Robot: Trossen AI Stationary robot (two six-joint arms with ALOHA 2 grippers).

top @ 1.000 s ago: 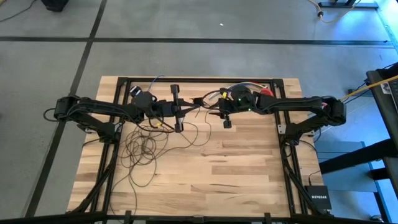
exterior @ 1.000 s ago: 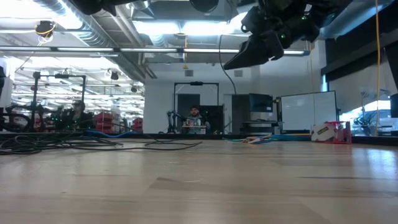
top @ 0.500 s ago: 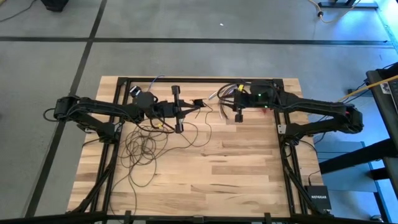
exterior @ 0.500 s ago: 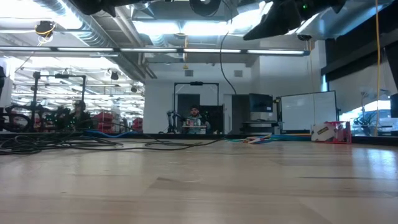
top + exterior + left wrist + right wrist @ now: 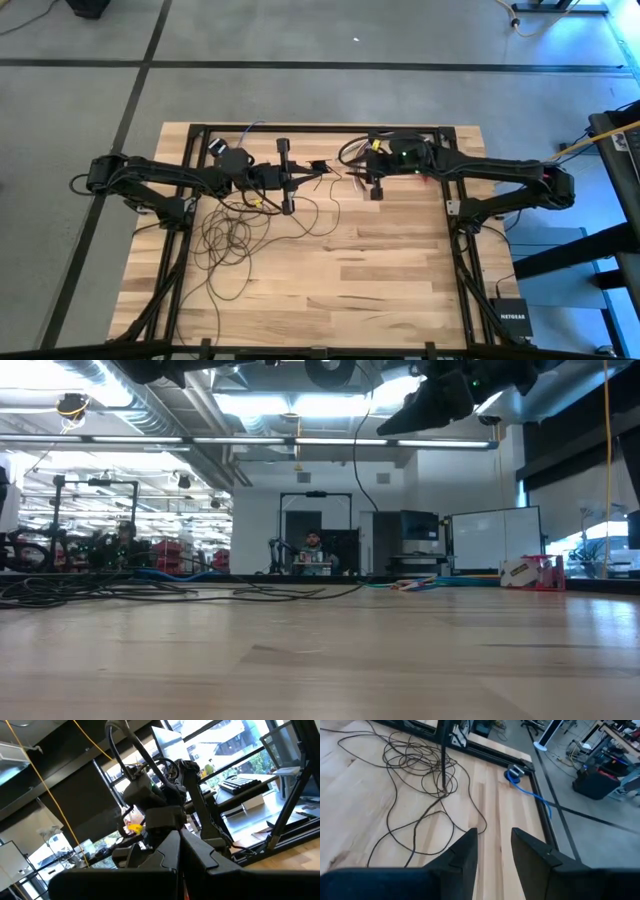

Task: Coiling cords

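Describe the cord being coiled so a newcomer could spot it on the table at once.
Start at the wooden table seen from above and go to its left half, beneath the left arm. There lies the cord, a thin dark wire sprawled in many loose overlapping loops. The multicoloured wires near the far edge are a short bundle instead.

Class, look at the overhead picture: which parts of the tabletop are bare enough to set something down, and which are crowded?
Free: the wide stretch of table right of the cords, running to the near and right edges. Crowded: the left half, covered by the cords' loose loops, and the far edge, where the left end effector, the right end effector and a bundle of coloured wires sit.
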